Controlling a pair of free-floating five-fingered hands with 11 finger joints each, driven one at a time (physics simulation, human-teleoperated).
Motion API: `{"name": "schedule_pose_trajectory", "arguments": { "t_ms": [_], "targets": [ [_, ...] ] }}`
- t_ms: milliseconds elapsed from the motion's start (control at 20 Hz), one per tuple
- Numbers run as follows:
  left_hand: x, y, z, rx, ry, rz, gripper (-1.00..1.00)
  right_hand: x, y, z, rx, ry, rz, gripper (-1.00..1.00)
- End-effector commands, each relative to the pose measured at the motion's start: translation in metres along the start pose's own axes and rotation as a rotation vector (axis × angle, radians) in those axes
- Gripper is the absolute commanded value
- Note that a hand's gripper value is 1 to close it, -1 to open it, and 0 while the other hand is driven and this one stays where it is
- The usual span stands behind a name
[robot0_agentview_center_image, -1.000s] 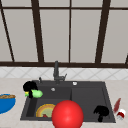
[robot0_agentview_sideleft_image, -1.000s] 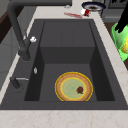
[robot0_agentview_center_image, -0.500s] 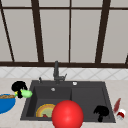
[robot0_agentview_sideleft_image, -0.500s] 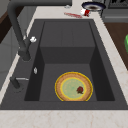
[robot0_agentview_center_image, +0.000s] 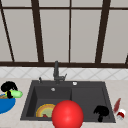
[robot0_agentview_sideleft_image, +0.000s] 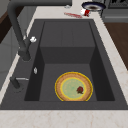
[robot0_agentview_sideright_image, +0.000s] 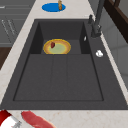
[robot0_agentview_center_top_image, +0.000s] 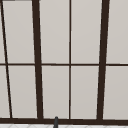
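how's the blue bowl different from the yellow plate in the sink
The blue bowl is plain blue; the yellow plate has an orange-yellow rim and a pale green centre. The blue bowl stands on the counter left of the sink, under the left robot hand holding a green object; the yellow plate lies flat in the basin. Both are round dishes.

A big window (robot0_agentview_center_image: 70, 32) with dark brown bars stands behind the sink (robot0_agentview_center_image: 87, 96). Under it runs a low wall of pale tiles (robot0_agentview_center_image: 95, 74). The counter (robot0_agentview_sideleft_image: 62, 118) is light marble. A dark wooden floor (robot0_agentview_sideleft_image: 117, 37) lies beside it.
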Motion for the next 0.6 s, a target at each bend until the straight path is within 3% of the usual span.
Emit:
{"name": "schedule_pose_trajectory", "arguments": {
  "t_ms": [0, 300, 500, 550],
  "targets": [
    [0.01, -0.001, 0.027, 0.018, -0.012, -0.06, 1.0, 0.0, 0.0, 0.0, 0.0, 0.0, 0.0, 0.0],
    [0.037, -0.022, 0.071, 0.03, -0.009, -0.035, 1.0, 0.0, 0.0, 0.0, 0.0, 0.0, 0.0, 0.0],
    [0.046, -0.046, 0.099, 0.084, -0.015, -0.021, 1.0, 0.0, 0.0, 0.0, 0.0, 0.0, 0.0, 0.0],
    [0.039, -0.059, 0.1, 0.063, -0.011, -0.01, 1.0, 0.0, 0.0, 0.0, 0.0, 0.0, 0.0, 0.0]
  ]
}}
